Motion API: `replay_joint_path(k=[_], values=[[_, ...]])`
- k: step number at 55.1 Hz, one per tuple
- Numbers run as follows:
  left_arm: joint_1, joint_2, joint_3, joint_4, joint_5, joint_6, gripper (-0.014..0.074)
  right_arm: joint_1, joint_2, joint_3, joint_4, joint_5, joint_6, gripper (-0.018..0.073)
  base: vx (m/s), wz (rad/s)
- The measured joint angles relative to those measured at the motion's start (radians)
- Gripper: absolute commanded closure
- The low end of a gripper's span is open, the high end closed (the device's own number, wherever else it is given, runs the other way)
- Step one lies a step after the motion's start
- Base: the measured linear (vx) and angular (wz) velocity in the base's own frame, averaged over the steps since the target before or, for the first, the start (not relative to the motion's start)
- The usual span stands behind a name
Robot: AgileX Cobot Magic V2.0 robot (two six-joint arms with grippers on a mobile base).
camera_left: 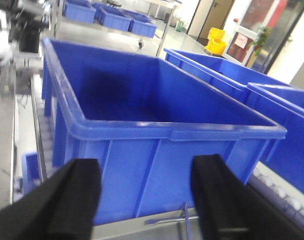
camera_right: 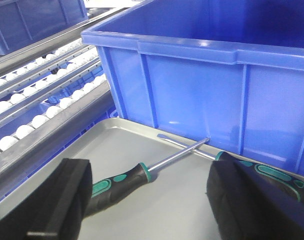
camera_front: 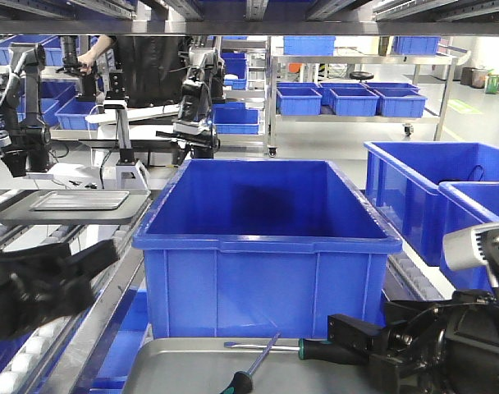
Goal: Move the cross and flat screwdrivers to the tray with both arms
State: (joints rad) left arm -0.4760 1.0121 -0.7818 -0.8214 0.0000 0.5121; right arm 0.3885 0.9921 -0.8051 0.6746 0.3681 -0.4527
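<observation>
- Lying crossed in the grey tray, both screwdrivers rest just before the blue bin.
- Right gripper hovers over them, jaws apart, empty.
- Left gripper, jaws apart, faces the bin.

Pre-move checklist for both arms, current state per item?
1. Both screwdrivers on the grey tray: ok; one screwdriver lies diagonally, the other screwdriver along the rear rim, shafts crossing.
2. Right claw open and empty: ok.
3. Left claw open and empty: ok.
4. Left claw clear of the blue bin: ok.
5. Screwdrivers fully inside the rim: cannot tell, right claw hides part.
</observation>
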Motion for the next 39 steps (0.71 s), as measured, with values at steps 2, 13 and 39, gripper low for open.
replay_joint_path(k=[2, 13, 39], values=[[0.0, -0.022, 0.02, 0.113, 0.012, -0.121, 0.0295, 0.0, 0.0, 0.0, 0.0, 0.0, 0.0, 0.0005, 0.0, 0.0], [0.046, -0.233, 0.226, 0.68, 0.05, -0.583, 0.0604, 0.0, 0.0, 0.0, 0.0, 0.001, 0.0, 0.0005, 0.0, 0.0], [0.408, -0.893, 0.746, 0.747, 0.056, -0.555, 0.0603, 0.0, 0.0, 0.0, 0.0, 0.001, 0.0, 0.0005, 0.0, 0.0]])
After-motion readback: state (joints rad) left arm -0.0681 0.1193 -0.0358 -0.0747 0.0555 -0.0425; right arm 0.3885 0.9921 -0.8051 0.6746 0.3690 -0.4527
